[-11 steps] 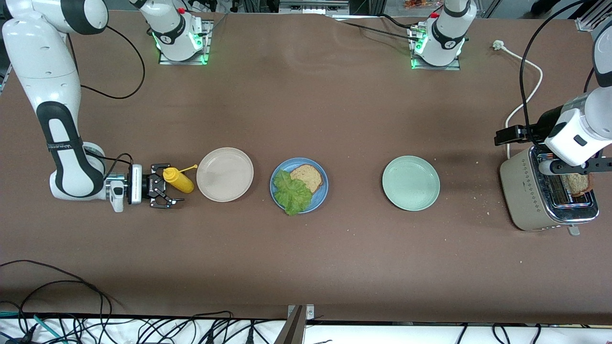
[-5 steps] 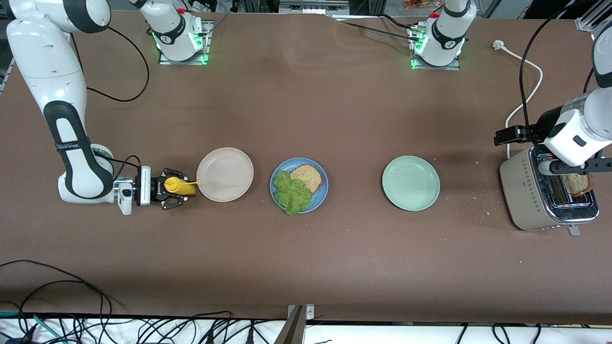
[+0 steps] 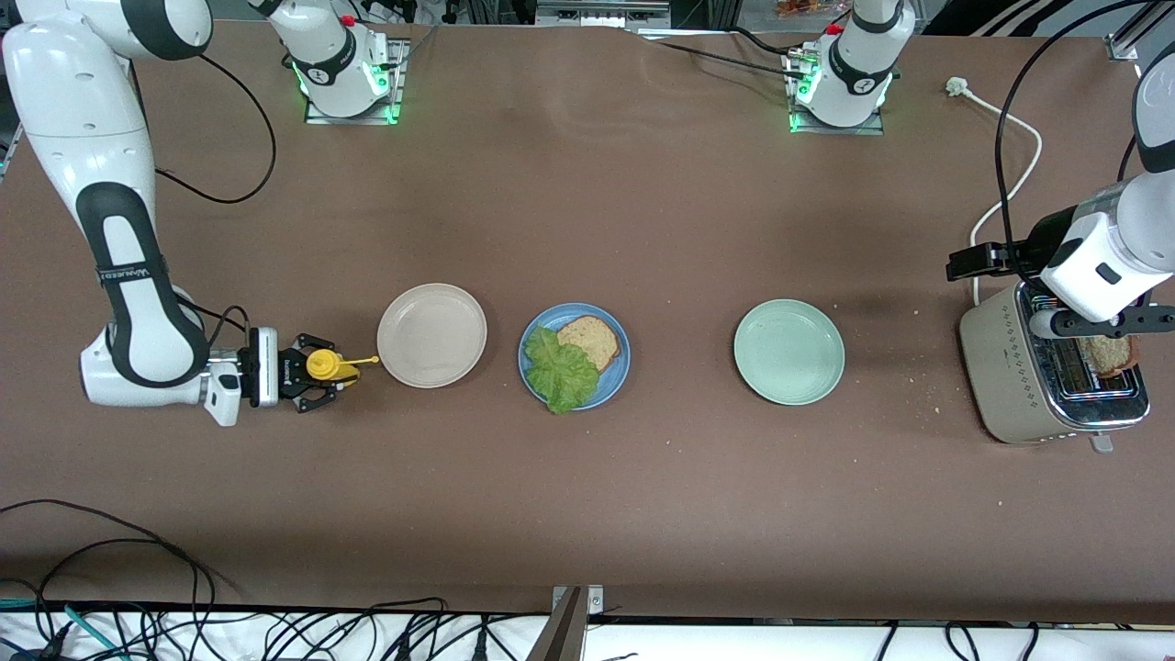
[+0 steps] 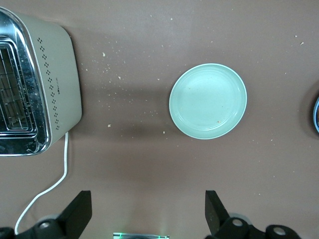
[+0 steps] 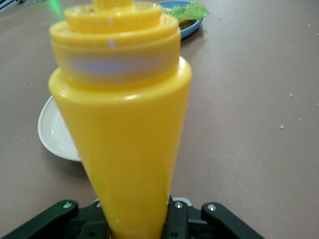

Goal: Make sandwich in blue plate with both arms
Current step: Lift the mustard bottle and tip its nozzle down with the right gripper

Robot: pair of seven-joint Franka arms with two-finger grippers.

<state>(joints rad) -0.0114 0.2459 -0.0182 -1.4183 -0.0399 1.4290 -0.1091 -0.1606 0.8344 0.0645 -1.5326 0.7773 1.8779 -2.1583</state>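
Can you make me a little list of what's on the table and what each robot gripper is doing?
blue plate: one toast slice and lettuce on it
beige plate: beside the blue plate
green plate: beside the toaster
right gripper: shut on yellow bottle
left gripper: open, over the toaster
second toast: in the toaster

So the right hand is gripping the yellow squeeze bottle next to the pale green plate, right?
Not quite. The right hand grips the yellow squeeze bottle beside the beige plate, as the front view shows. The pale green plate lies toward the left arm's end.
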